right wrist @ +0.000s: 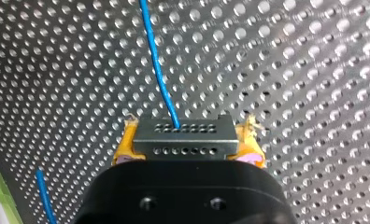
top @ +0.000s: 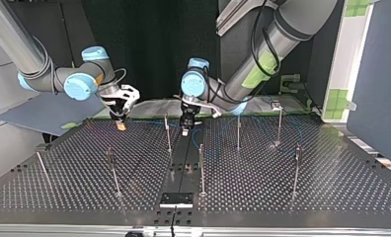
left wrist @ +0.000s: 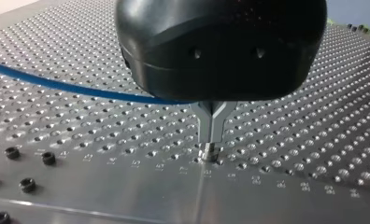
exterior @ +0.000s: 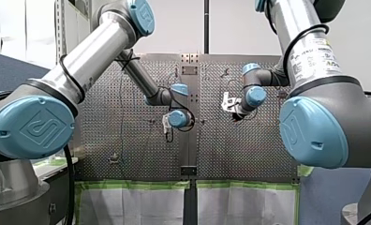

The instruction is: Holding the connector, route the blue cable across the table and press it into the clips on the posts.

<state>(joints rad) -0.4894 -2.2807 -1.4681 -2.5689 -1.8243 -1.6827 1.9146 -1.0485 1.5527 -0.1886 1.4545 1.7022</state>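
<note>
Counting seven posts (top: 201, 168) on the bench (top: 282, 197), we see two arms (exterior: 94, 51) and one thin blue cable (right wrist: 157, 70). Our right end effector (right wrist: 185, 142) grips the holed metal connector (right wrist: 184, 128); the cable runs from it across the bench. Our left end effector (left wrist: 210, 139) is clenched, tips at the bench. Engraved bench marks unreadable.

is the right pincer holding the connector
Yes, the right wrist view shows the connector clamped between the yellow pads of the right pincer.
</note>
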